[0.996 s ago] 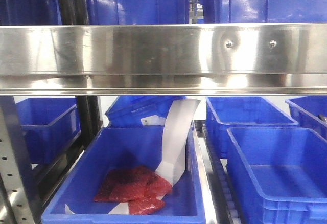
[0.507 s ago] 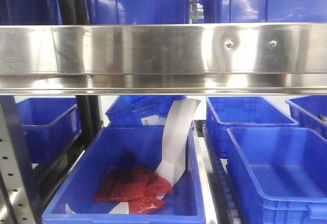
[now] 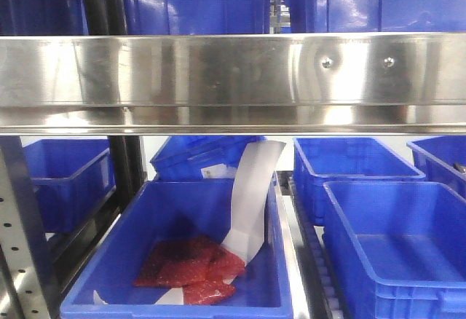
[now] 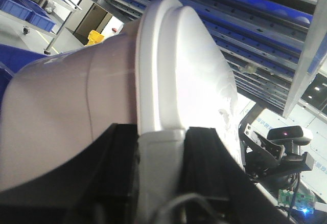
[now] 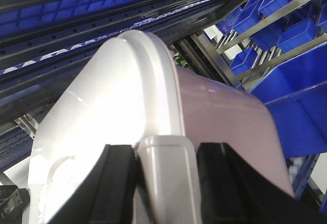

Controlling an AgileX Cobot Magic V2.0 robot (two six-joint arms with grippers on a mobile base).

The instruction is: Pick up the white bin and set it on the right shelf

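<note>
The left gripper [image 4: 159,152] and the right gripper [image 5: 166,158] each clamp a grey handle [image 4: 157,178] of the white bin [image 4: 61,111], jaws straddling it.

Blue crate [image 3: 182,213] holds red packets [image 3: 191,268] and, seemingly, a paper strip [image 3: 251,195].

No change seen from the front: below the shelf [image 3: 233,71], red packets [image 3: 191,269] and paper strip [image 3: 251,195] unshifted.

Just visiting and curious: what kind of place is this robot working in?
Probably a warehouse or factory storeroom: steel rack shelving holds rows of blue crates, and more crate-filled racks show behind the white bin.
</note>
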